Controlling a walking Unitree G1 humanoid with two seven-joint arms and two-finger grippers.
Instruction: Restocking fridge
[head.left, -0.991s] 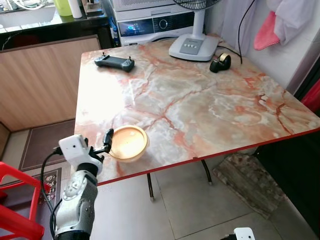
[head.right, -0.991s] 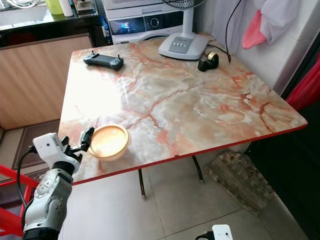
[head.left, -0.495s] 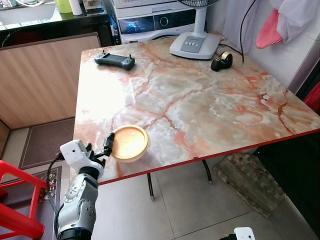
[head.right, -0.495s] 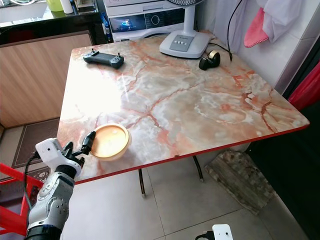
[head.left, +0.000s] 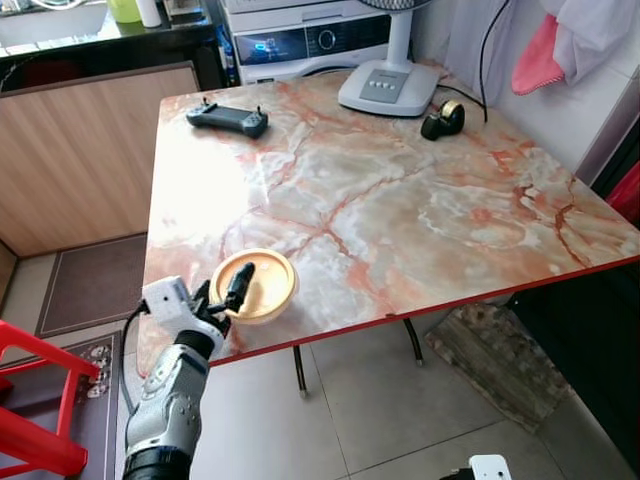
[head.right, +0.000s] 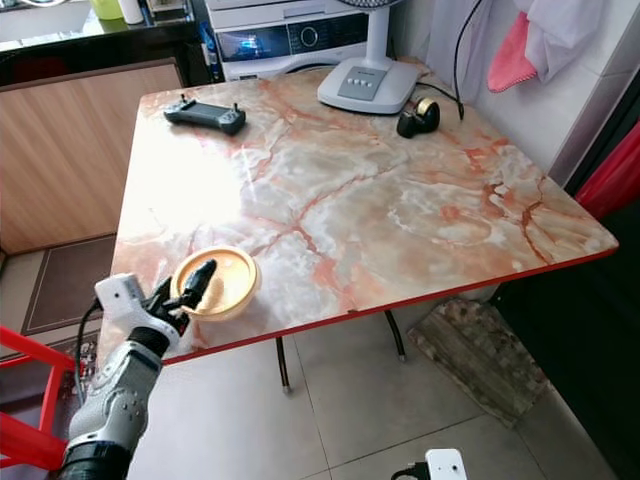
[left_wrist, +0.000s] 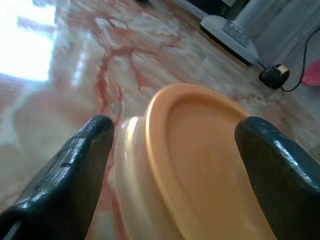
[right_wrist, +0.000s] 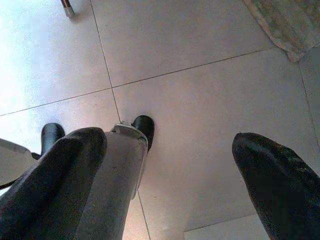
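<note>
left eye view: i have the left end effector (head.left: 237, 287) up at the near-left corner of the marble counter (head.left: 400, 200), its 2 black fingers reaching over the orange-lidded container (head.left: 258, 284). the container sits flat on the counter, close to the red front edge. a handheld controller (head.left: 227, 119) lies at the far left, a fan base (head.left: 388, 88) and a tape dispenser (head.left: 442, 120) at the far side, all well apart from the container.

right eye view: same layout. one finger lies across the lid's near side; i cannot tell from here whether it touches.

left wrist view: the fingers (left_wrist: 75, 165) stand apart with the container (left_wrist: 200, 170) between them, lid rim facing the camera. there is a visible gap on the left side only, so nothing is clamped yet.

right wrist view: the right end effector (right_wrist: 165, 180) hangs idle over the tiled floor (right_wrist: 200, 75), fingers spread, holding nothing. the robot's foot is below.

judgement: step in hand is the pick of the container, at the approach/straddle stage. next move calls for easing forward until the container's wall, not only the lid rim, sits between the pads, then closing. risk: the lid is wide and shallow, so a grip on the rim alone could slip or nudge the container toward the edge.
</note>
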